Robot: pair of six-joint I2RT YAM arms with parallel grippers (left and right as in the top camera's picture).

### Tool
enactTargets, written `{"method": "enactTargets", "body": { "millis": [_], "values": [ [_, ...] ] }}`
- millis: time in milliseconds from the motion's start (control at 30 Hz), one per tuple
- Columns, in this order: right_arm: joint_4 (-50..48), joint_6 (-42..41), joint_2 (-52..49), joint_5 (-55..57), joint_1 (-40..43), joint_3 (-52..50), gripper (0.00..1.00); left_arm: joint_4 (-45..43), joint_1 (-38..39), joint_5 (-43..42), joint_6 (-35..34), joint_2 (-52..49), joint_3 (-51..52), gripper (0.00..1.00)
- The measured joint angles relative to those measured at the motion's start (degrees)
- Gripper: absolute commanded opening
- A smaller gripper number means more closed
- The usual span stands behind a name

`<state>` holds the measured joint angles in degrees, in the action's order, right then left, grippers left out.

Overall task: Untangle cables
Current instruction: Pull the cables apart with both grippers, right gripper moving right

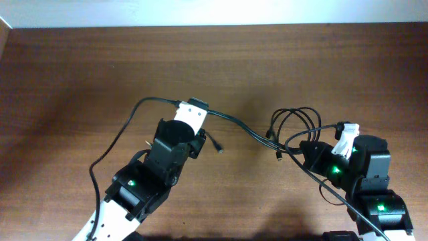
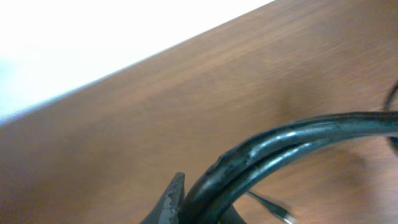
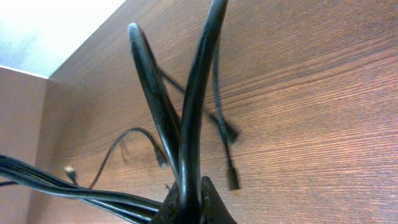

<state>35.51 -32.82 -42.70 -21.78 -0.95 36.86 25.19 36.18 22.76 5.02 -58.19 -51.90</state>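
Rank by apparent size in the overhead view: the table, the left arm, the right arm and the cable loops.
1. table
2. left arm
3. right arm
4. cable loops
The picture edge cuts both arms, so their order is unsure.

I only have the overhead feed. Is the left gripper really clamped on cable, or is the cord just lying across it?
Observer: It is clamped. In the left wrist view the left gripper is shut on the cables, and two black strands come out of it side by side.
Operator: And the right one?
Observer: The right wrist view shows the right gripper shut as well. Two thick strands rise from between its fingers and spread apart higher up.
Operator: Is the span leaving it just one cord?
Observer: No. In that view a bundle of several strands runs together from the fingers toward the frame's left edge.
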Motion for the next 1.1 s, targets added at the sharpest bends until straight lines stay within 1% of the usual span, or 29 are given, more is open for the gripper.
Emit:
{"method": "enactTargets", "body": {
  "millis": [67,100,133,167,200,233,267,300,333,367,400,433,467,500,533,633,700,733,800,833,867,967,1033,1100],
  "values": [
    [-0.87,0.02,0.00,-1.09,-0.11,0.00,0.04,-0.13,0.00,3.02,9.27,0.00,0.00,0.00],
    [-1.20,0.02,0.00,-1.66,-0.11,0.00,0.04,0.28,0.00,4.04,11.56,-0.09,0.00,0.00],
    [-1.18,0.07,0.00,-1.62,-0.11,0.00,0.04,2.23,-0.09,5.66,15.02,-1.44,0.00,0.02],
    [-1.09,0.09,0.00,-1.53,-0.11,0.00,0.04,3.58,-0.28,6.23,15.87,-3.26,-0.17,0.13],
    [-0.79,0.13,0.00,-0.76,-0.11,0.00,0.04,5.29,-0.48,5.99,16.52,-6.05,-0.17,0.16],
    [-0.02,0.28,0.00,1.49,-0.09,0.00,0.04,7.10,-0.74,2.95,16.33,-10.95,-0.17,0.15],
    [0.70,0.31,0.00,3.06,-0.09,0.00,0.04,7.41,-0.87,0.33,14.21,-13.60,-0.20,0.16],
    [1.14,0.33,-0.04,4.33,-0.09,0.00,0.09,7.69,-0.94,-1.22,13.38,-14.91,-0.20,0.18],
    [1.79,0.24,-0.04,6.45,-0.09,0.00,0.27,7.89,-1.03,-3.65,12.41,-16.57,-0.20,0.25],
    [1.75,0.35,0.00,7.65,-0.09,0.00,0.52,8.07,-1.03,-7.15,11.45,-18.34,-0.17,0.36],
    [1.75,0.28,0.00,8.57,-0.09,0.00,0.68,8.48,-1.03,-9.42,10.93,-18.91,-0.17,0.40],
    [1.75,0.50,0.00,9.03,-0.09,0.00,0.70,9.33,-1.03,-11.30,10.34,-19.10,-0.17,0.41],
    [1.75,0.57,0.00,9.20,-0.07,0.00,0.71,9.40,-1.03,-11.76,10.25,-19.10,-0.17,0.48],
    [1.75,0.50,0.00,9.42,-0.04,0.00,0.71,9.51,-1.03,-12.31,10.16,-19.10,-0.17,0.79],
    [1.75,0.48,0.00,9.60,-0.04,0.00,0.71,9.57,-1.03,-12.87,10.05,-19.10,-0.17,0.82],
    [1.75,0.48,0.00,9.77,-0.02,0.00,0.71,10.69,-1.03,-13.33,8.59,-19.12,-0.17,0.99],
    [1.77,0.48,0.00,9.77,-0.02,0.00,0.72,10.67,-1.03,-13.40,6.01,-19.12,-0.17,0.99],
    [1.77,0.46,0.00,9.77,-0.02,0.00,0.79,10.67,-1.03,-13.40,5.03,-19.12,-0.17,0.99],
    [1.79,0.20,0.00,9.92,-0.02,0.00,0.96,10.62,-1.03,-12.81,0.79,-19.12,-0.17,0.99],
    [1.79,0.31,0.00,9.97,0.00,0.00,0.99,10.60,-1.03,-12.44,-0.76,-19.12,-0.17,0.99],
    [1.79,0.48,0.00,9.97,0.02,0.00,0.99,9.86,-1.03,-11.39,-5.49,-19.12,-0.17,0.99],
    [2.23,0.50,0.00,9.94,0.02,0.00,0.99,5.42,-1.88,-10.49,-27.45,-19.17,-0.17,0.99],
    [2.23,0.52,0.00,9.94,0.02,0.00,0.99,5.40,-1.88,-10.51,-32.00,-19.17,-0.17,0.99],
    [2.23,0.48,0.00,9.94,0.02,0.00,0.99,5.42,-1.88,-10.51,-33.81,-19.17,-0.17,0.99]
  ]
}}
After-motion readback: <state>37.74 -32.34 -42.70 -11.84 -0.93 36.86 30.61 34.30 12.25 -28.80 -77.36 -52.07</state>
